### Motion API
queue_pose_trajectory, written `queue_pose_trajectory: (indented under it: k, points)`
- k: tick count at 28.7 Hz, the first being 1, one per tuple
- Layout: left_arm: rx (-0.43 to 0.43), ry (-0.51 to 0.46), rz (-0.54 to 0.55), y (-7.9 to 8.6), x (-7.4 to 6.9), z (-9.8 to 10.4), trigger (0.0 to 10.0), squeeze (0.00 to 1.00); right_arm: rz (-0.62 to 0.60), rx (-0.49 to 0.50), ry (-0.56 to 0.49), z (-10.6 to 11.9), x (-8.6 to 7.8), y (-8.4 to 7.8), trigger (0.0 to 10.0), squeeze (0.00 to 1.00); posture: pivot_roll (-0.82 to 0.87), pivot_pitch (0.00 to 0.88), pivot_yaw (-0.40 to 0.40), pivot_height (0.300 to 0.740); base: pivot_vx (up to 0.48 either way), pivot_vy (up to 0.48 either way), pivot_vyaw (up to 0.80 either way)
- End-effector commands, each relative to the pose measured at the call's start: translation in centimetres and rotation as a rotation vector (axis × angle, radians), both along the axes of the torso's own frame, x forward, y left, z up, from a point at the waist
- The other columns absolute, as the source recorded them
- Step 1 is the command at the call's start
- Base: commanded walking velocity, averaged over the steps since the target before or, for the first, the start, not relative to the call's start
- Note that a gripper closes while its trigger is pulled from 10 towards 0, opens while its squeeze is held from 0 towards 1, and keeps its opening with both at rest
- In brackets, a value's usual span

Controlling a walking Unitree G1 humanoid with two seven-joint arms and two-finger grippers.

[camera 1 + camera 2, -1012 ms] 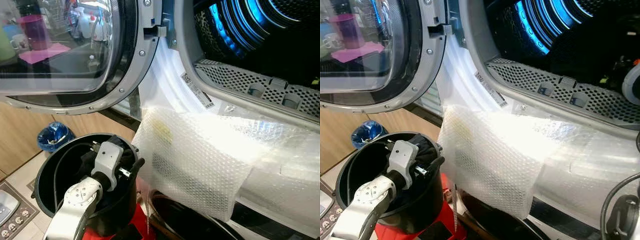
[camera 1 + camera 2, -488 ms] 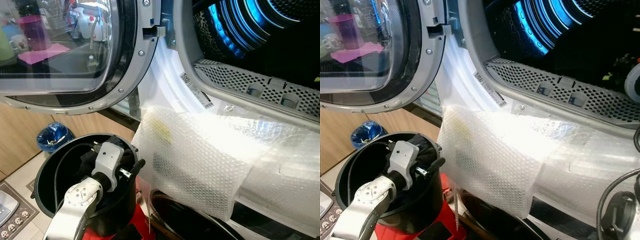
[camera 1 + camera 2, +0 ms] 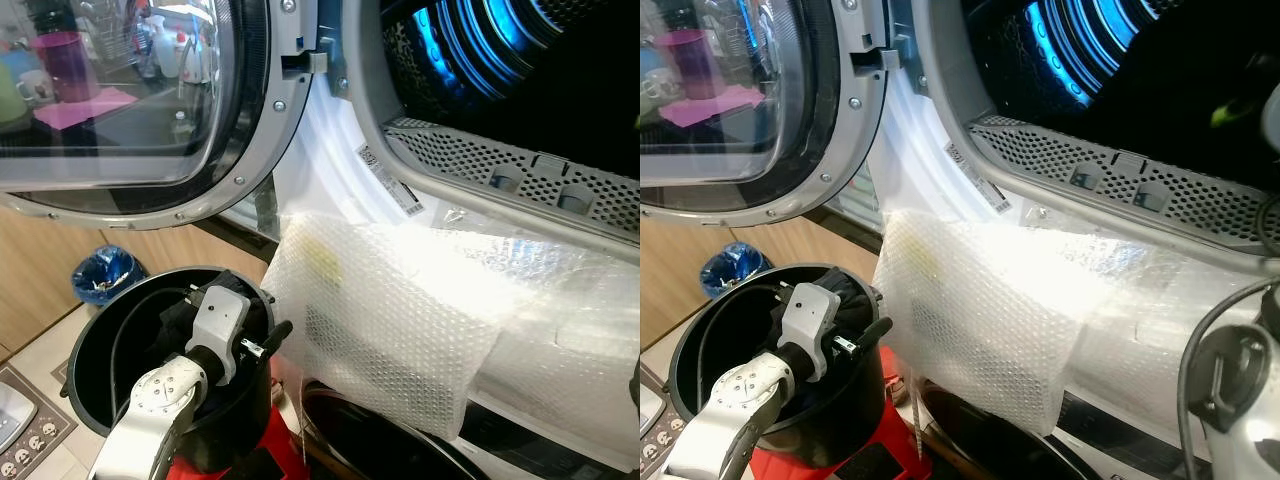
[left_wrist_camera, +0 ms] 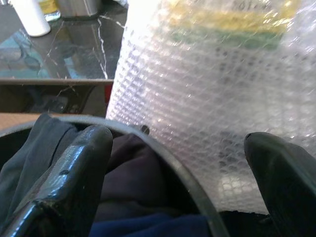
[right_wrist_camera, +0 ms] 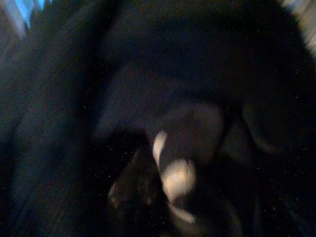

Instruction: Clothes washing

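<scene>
A black bucket [image 3: 85, 340] at lower left holds dark clothes [image 4: 133, 173]. My left gripper [image 4: 177, 138] hovers open over the bucket's right rim, one finger above the clothes, the other in front of the bubble wrap [image 3: 400, 310] draped over the washer's front. The washer's door [image 3: 120, 90] stands open and the drum [image 3: 520, 60] glows blue. My right arm [image 3: 1230, 370] rises at the far right toward the drum. The right wrist view is a dark blur of cloth [image 5: 123, 98]; its fingers cannot be made out.
A small bin with a blue bag [image 3: 103, 275] stands on the floor behind the bucket, by a wooden cabinet. A patterned floor mat lies at the lower left corner. A red object [image 3: 270, 450] sits under the bucket.
The right arm has risen along the right edge of the right eye view. The view has shifted slightly. The left gripper holds still at the bucket.
</scene>
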State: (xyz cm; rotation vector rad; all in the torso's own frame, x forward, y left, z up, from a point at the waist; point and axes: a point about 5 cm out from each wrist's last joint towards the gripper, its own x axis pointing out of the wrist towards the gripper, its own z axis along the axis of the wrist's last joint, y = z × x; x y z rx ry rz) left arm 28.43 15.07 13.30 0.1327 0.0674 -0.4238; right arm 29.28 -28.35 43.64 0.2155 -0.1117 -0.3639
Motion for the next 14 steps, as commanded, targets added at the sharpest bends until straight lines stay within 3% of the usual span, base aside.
queue_pose_trajectory:
  k: [1, 3, 4, 5, 6, 7, 8, 9, 11, 12, 13, 14]
  points:
    - [0.006, 0.015, 0.002, 0.1, -0.1, -0.3, 10.0, 0.0, -0.057, -0.075, -0.102, 1.9, -1.1, -0.1, 10.0, 0.0, -0.18, 0.098, 0.003, 0.74, 0.0, 0.0, 0.0]
    - [0.003, 0.015, 0.006, 0.1, -0.2, -0.3, 10.0, 0.0, 0.219, -0.224, 0.035, -0.1, 0.3, 4.0, 10.0, 0.0, -0.18, 0.099, 0.005, 0.74, 0.0, 0.0, 0.0]
    - [0.002, 0.017, 0.005, 0.1, -0.3, -0.3, 10.0, 0.0, 0.378, -0.352, 0.087, -1.5, 0.4, 7.1, 10.0, 0.0, -0.18, 0.1, 0.007, 0.74, 0.0, 0.0, 0.0]
    - [0.004, 0.019, 0.002, 0.1, -0.3, -0.3, 10.0, 0.0, 0.368, -0.379, 0.064, -1.5, 0.3, 7.5, 10.0, 0.0, -0.18, 0.102, 0.008, 0.74, 0.0, 0.0, 0.0]
    - [0.005, 0.019, -0.003, 0.0, -0.3, -0.3, 10.0, 0.0, 0.2, -0.335, -0.062, 0.4, 0.3, 5.9, 10.0, 0.0, -0.18, 0.101, 0.011, 0.74, 0.0, 0.0, 0.0]
    - [0.004, 0.019, -0.003, 0.0, -0.3, -0.3, 10.0, 0.0, 0.13, -0.31, -0.11, 1.3, 0.1, 5.0, 10.0, 0.0, -0.18, 0.101, 0.011, 0.74, 0.0, 0.0, 0.0]
    - [0.003, 0.018, -0.003, 0.0, -0.3, -0.3, 10.0, 0.0, -0.064, -0.217, -0.27, 3.9, -0.9, 2.2, 10.0, 0.0, -0.18, 0.1, 0.009, 0.74, 0.0, 0.0, 0.0]
    - [0.003, 0.018, -0.003, 0.0, -0.3, -0.3, 10.0, 0.0, -0.064, -0.217, -0.27, 3.9, -0.9, 2.2, 10.0, 0.0, -0.18, 0.1, 0.009, 0.74, 0.0, 0.0, 0.0]
    - [0.003, 0.015, -0.001, 0.0, -0.2, -0.2, 10.0, 0.0, -0.244, -0.108, -0.391, 5.8, -2.8, -0.9, 10.0, 0.0, -0.18, 0.1, 0.009, 0.74, 0.0, 0.0, 0.0]
    - [0.003, 0.014, -0.001, 0.0, -0.2, -0.3, 10.0, 0.0, -0.261, -0.059, -0.387, 5.7, -2.9, -1.7, 10.0, 0.0, -0.18, 0.095, 0.005, 0.74, 0.0, 0.0, 0.0]
    - [0.003, 0.013, -0.001, 0.0, -0.2, -0.2, 10.0, 0.0, -0.218, -0.081, -0.3, 4.7, -1.8, -1.2, 10.0, 0.0, -0.18, 0.095, 0.005, 0.74, 0.0, 0.0, 0.0]
    - [0.002, 0.013, -0.002, -0.1, -0.2, -0.3, 10.0, 0.0, -0.053, -0.151, -0.069, 1.5, 0.8, 0.9, 10.0, 0.0, -0.18, 0.095, 0.007, 0.74, 0.0, 0.0, 0.0]
